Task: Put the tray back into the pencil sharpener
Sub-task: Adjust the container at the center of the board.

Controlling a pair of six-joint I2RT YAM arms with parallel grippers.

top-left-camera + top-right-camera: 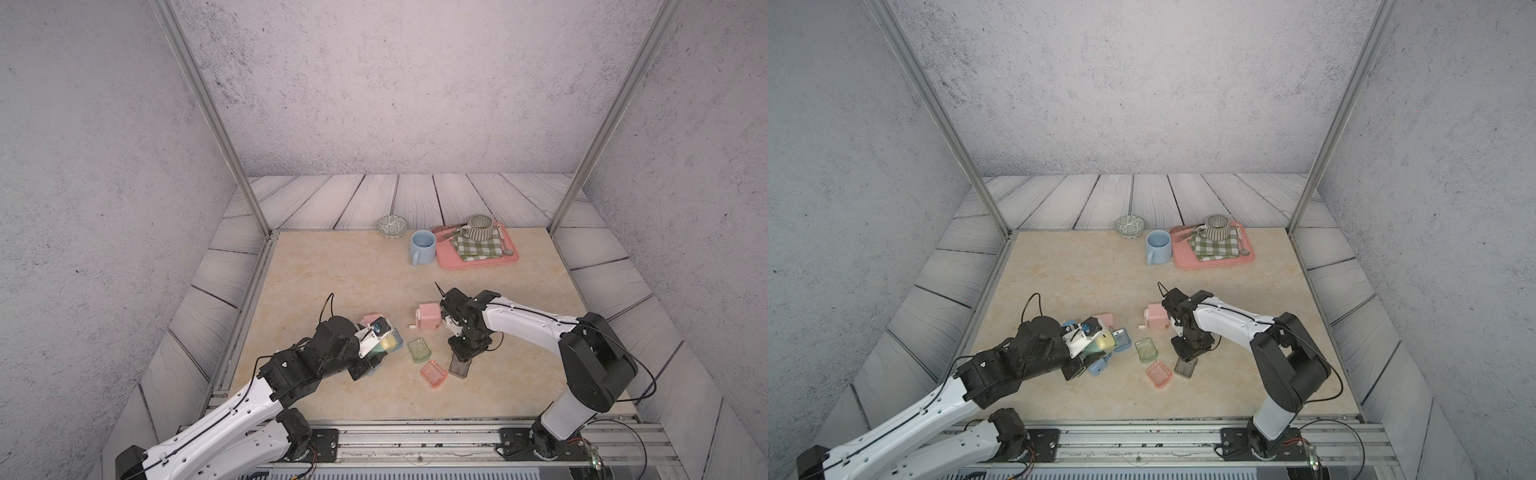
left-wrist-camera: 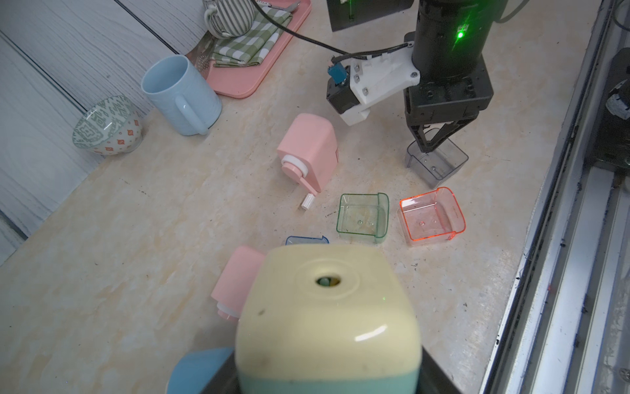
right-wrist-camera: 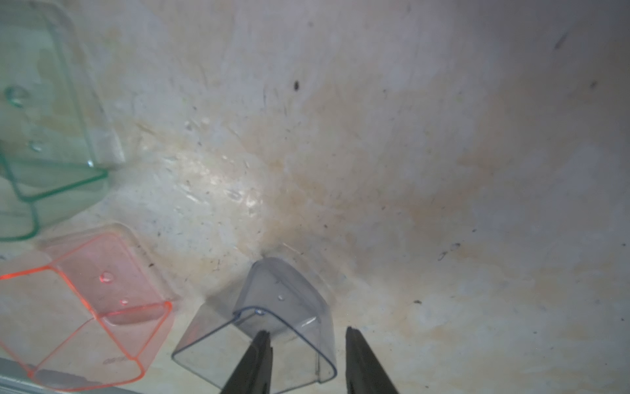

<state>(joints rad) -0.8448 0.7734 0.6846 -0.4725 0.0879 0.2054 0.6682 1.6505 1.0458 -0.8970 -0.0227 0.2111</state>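
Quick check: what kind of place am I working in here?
Probably a staged robot test cell, not a real kitchen: aluminium frame posts, wood-print backdrop panels, and a metal mounting rail along the tabletop's front edge.

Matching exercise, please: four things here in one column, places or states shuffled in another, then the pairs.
1. smoky grey clear plastic tray
2. cream-and-teal pencil sharpener
3. green clear plastic tray
4. light blue mug

A. beside the pink serving tray
B. held by the left gripper
C. one wall between the open jaws of the right gripper
D. lying free beside the orange clear plastic tray

Pairs: 1-C, 2-B, 3-D, 4-A
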